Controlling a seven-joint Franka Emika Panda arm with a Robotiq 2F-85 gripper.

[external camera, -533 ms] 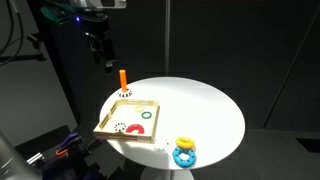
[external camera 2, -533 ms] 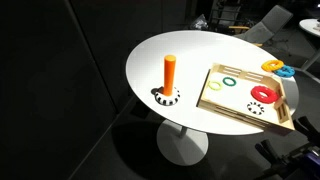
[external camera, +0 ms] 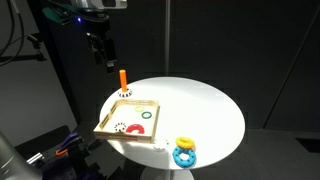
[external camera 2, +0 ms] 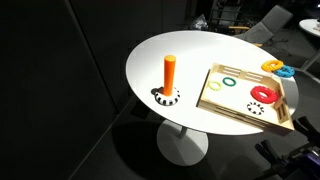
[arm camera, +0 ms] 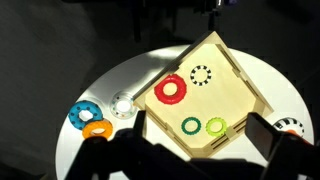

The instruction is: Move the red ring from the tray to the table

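**Red ring sits in the wooden tray, claw high above and open**

The table point(external camera: 200, 105) is big, round, white and smooth. On it lies the tray point(external camera 2: 240, 115). The tray is square, made of pale wood, with a low rim all round and a light floor.

The red ring point(arm camera: 170, 90) lies flat inside the tray, close to one side of the rim. It is shaped like a little donut with a hole in it. Just beside it lies a small ring of black dots point(arm camera: 201, 74). Two thin rings lie side by side near one corner of the tray: a green ring point(arm camera: 191, 126) and a yellow-green ring point(arm camera: 215, 126). None of them touches the red ring.

Outside the tray, on the bare table, an orange peg point(external camera 2: 170, 72) stands straight up on a round black-and-white base point(external camera 2: 167, 97). Near the far edge of the table, a blue ring point(arm camera: 83, 115) and a yellow ring point(arm camera: 97, 128) lie close together.

The claw point(external camera: 103, 52) hangs high in the air above the edge of the table, near the peg. In the wrist view its two dark fingers point(arm camera: 268, 138) are blurry and spread wide apart. Nothing is between them.
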